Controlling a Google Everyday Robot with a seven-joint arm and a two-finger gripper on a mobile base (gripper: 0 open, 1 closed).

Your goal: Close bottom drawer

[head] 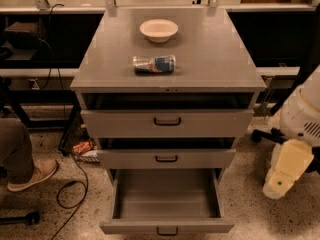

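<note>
Grey bottom drawer (166, 200) is sitting pulled out, left of and below your end effector (286, 170) beside the cabinet (215, 59). You cannot tell whether that is open or holding anything.

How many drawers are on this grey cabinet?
3. The top drawer sits under the cabinet top, the middle drawer below it, and the bottom drawer, pulled far out, is lowest. The gripper hangs right of the bottom drawer, apart from it.
</note>
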